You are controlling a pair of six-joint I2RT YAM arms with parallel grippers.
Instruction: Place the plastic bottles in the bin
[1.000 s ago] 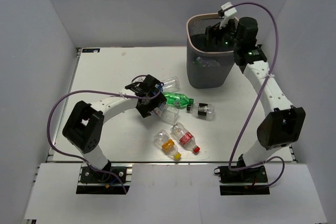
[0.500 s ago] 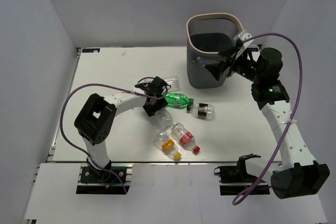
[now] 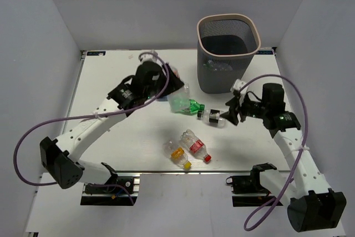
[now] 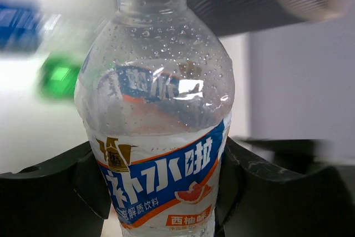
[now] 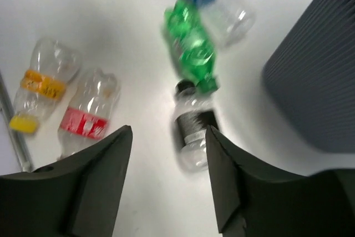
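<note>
My left gripper (image 4: 161,192) is shut on a clear plastic bottle (image 4: 161,115) with a white cap and a blue-white label, held upright off the table; seen from above, the left gripper (image 3: 169,84) mostly hides it. The bin (image 3: 228,54) stands at the back right. Five more bottles lie on the table: a blue-labelled one (image 3: 178,100), a green one (image 3: 192,105), a black-labelled one (image 3: 213,117), a red-labelled one (image 3: 196,146) and a yellow-labelled one (image 3: 176,152). My right gripper (image 3: 230,112) is open, high above the table beside the black-labelled bottle (image 5: 194,129), not gripping it.
The bin's mesh wall (image 5: 316,70) rises behind my right gripper. White walls enclose the table on the left, back and right. Purple cables loop from both arms.
My left gripper shut on the white-capped bottle and lifted it back toward the bin. My right arm swung from above the bin down toward the black-labelled bottle, its jaws narrowing.
</note>
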